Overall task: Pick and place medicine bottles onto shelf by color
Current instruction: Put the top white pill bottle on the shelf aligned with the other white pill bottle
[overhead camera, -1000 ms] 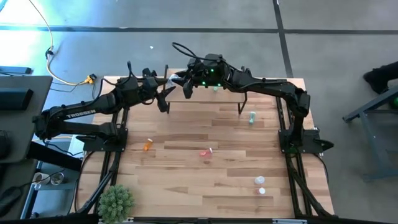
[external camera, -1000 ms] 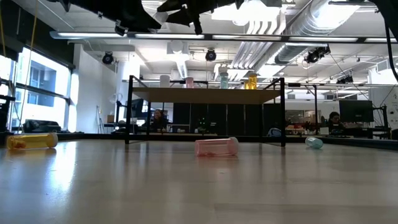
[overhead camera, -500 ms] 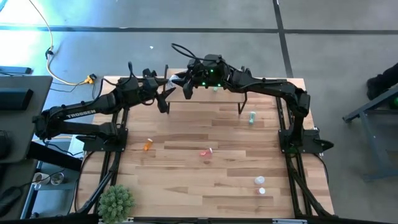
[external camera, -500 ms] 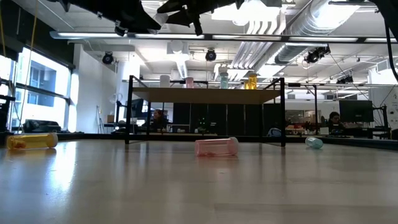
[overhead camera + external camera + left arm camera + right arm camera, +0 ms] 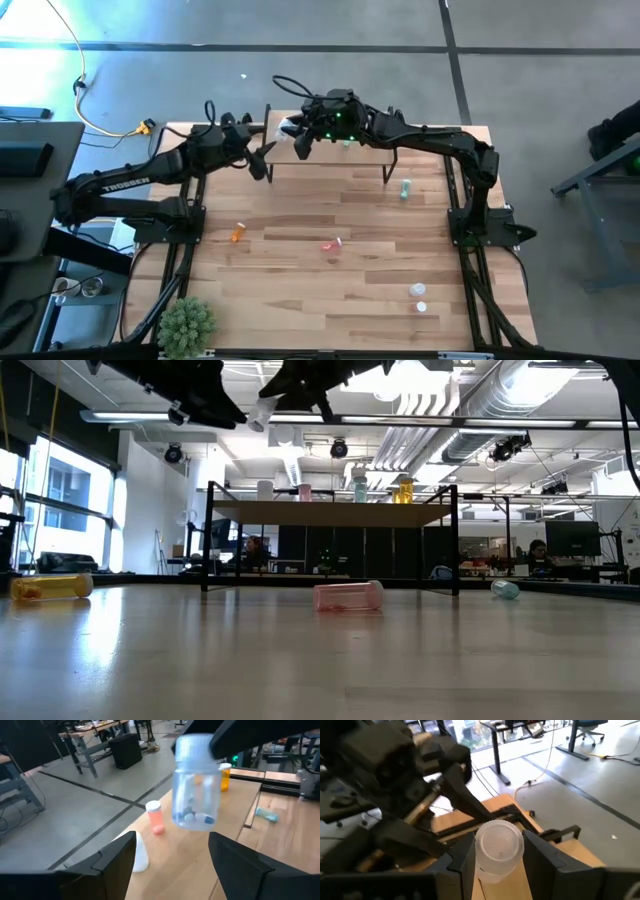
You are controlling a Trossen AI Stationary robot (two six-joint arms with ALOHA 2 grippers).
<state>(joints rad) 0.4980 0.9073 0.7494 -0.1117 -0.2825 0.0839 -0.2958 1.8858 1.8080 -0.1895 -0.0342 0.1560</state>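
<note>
Open office/lab behind, ducts overhead; wooden table (image 5: 350, 290) w/ the shelf (image 5: 330, 512) at its far edge. All places below are rel. to the shelf.

Right gripper (image 5: 496, 857) sits above the shelf's left end, fingers closed narrow on a clear bottle (image 5: 196, 787). In the low view that bottle (image 5: 261, 413) hangs high over the shelf's left end, tilted, long axis slanting, cap end highest. In the left wrist view its cap points up in frame, small pills visible inside. Left gripper (image 5: 172, 855) is just left of the shelf, fingers spread wide, apart from the clear bottle, holding nothing.

On the shelf, 4 bottles upright in a row: white (image 5: 265, 490), pink (image 5: 305, 492), green (image 5: 360, 490), orange (image 5: 405, 490).

On the table in front of the shelf: pink bottle (image 5: 348, 596) lying on its side, long axis across the table; orange bottle (image 5: 50, 587) lying on its side, front-left; green bottle (image 5: 406, 187) lying just off the shelf's right end; 2 white bottles (image 5: 418, 297) well to the front-right, orientation unclear. Green spiky plant (image 5: 187, 324) at the near-left corner, far from the shelf.
</note>
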